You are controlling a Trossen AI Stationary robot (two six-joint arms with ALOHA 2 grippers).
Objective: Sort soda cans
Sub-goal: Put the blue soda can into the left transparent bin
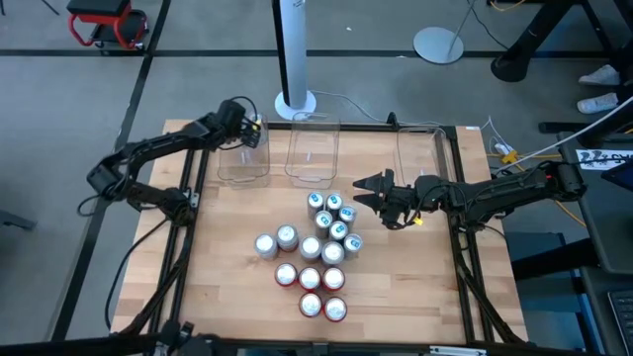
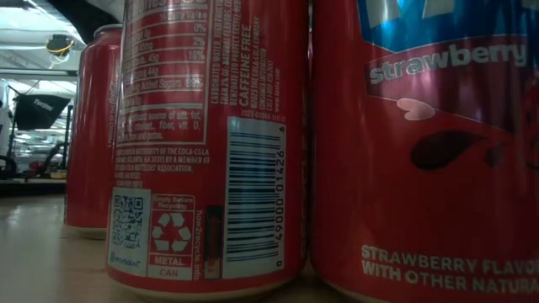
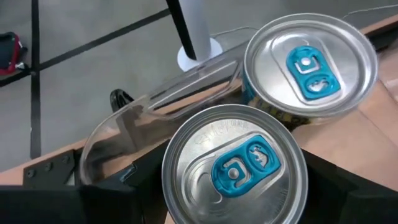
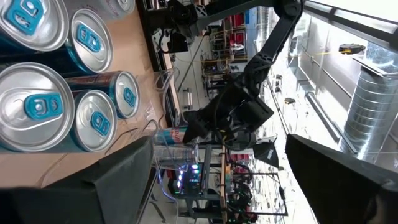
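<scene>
In the left wrist view my left gripper point(image 1: 254, 132) is shut on a soda can with a silver top and blue tab point(image 3: 233, 168), at the far end of the left clear tub point(image 1: 242, 163). A second blue-tabbed can point(image 3: 309, 65) stands in that tub just beyond it. My right gripper point(image 1: 363, 193) is open, level above the table just right of the teal cans point(image 1: 336, 218), touching nothing. The other cans stand upright in a cluster mid-table: silver ones point(image 1: 287, 237) and red ones point(image 1: 311, 279). Red cans point(image 2: 210, 143) fill the low view. My left gripper pinches the can between its two fingers point(image 3: 140, 186), one on each side of the can's wall just below the rim point(image 3: 180, 149). The fingers come from above, slanting down. The can stays upright; its bottom is hidden, so I cannot tell whether it rests on the tub floor.
Three clear tubs stand in a row along the far side: left point(image 1: 242, 163), middle point(image 1: 314, 153), right point(image 1: 420, 153). A white pole base point(image 1: 295, 101) stands beyond the far edge. Bare wood lies left of the cluster point(image 1: 227, 247) and right of it point(image 1: 415, 277).
</scene>
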